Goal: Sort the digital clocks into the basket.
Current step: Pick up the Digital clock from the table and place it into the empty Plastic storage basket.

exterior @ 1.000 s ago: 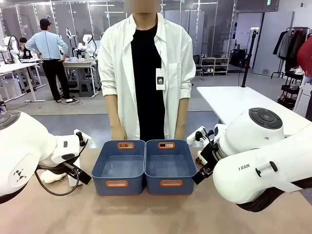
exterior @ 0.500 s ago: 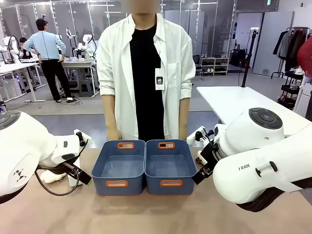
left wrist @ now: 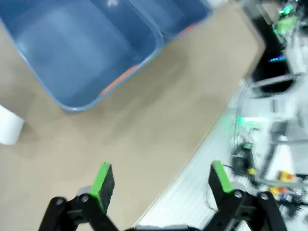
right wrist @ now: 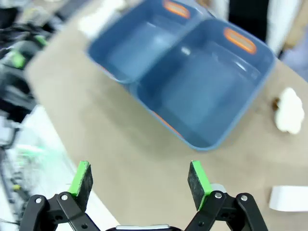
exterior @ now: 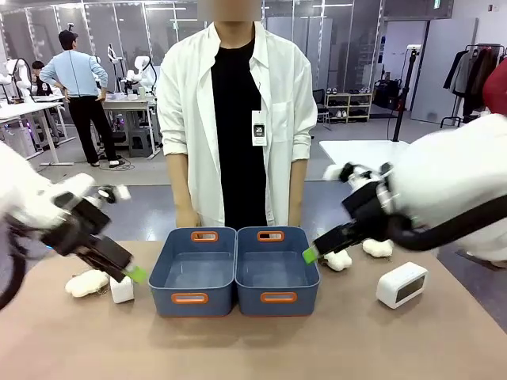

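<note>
On the worktop (exterior: 253, 348), one digital clock (exterior: 402, 284) is lying well right of the two blue baskets (exterior: 236, 265), outside them; the other clock (exterior: 122, 290) is sitting just left of them, beside a plush toy (exterior: 85, 283). Left tool (left wrist: 161, 179) and right tool (right wrist: 139, 178) are hovering, both gaping wide, holding nothing.

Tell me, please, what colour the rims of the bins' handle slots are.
Orange rims on blue bins; the front view shows them best.
</note>
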Controlling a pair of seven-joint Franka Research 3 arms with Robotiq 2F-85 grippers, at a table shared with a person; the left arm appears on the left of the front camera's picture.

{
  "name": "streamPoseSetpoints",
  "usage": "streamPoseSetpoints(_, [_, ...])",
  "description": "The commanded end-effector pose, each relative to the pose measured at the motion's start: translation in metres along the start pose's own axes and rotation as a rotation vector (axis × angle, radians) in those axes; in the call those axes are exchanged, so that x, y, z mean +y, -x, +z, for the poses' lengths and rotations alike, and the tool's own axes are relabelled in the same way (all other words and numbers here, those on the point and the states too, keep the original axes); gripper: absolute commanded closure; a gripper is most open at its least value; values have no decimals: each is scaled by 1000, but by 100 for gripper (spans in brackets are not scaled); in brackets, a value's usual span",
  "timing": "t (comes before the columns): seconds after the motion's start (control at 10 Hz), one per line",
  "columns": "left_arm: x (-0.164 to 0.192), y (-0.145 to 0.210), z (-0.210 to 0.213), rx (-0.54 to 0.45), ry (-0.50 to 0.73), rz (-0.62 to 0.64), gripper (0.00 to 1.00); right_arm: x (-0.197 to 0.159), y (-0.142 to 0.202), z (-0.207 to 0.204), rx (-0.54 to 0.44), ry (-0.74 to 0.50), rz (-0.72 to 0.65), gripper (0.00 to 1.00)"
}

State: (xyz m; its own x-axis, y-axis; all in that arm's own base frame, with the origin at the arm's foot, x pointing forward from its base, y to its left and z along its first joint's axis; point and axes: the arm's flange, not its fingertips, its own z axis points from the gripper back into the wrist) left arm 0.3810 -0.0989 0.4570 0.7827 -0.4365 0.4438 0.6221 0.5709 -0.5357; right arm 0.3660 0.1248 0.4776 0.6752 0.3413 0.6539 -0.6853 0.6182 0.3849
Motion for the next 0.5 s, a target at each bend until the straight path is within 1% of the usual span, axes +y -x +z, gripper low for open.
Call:
streamPoseSetpoints(0.0, [45, 13, 54, 9, 360, 191, 0, -25, 22, 41, -54, -303, -94, 0])
streamPoseSetpoints(0.1, [53, 25, 80, -63, 441, 197, 0, -32, 43, 74, -163, -380, -168, 0])
streamPoseSetpoints(0.2, [62, 44, 109, -194, 451, 238, 0, -38, 61, 96, -256, -343, -243, 0])
streamPoseSetpoints(0.3, [73, 70, 135, -301, 474, 256, 0, -47, 98, 131, -356, -355, -298, 0])
streamPoseSetpoints(0.4, [82, 90, 160, -381, 483, 236, 0, -60, 127, 153, -418, -328, -374, 0])
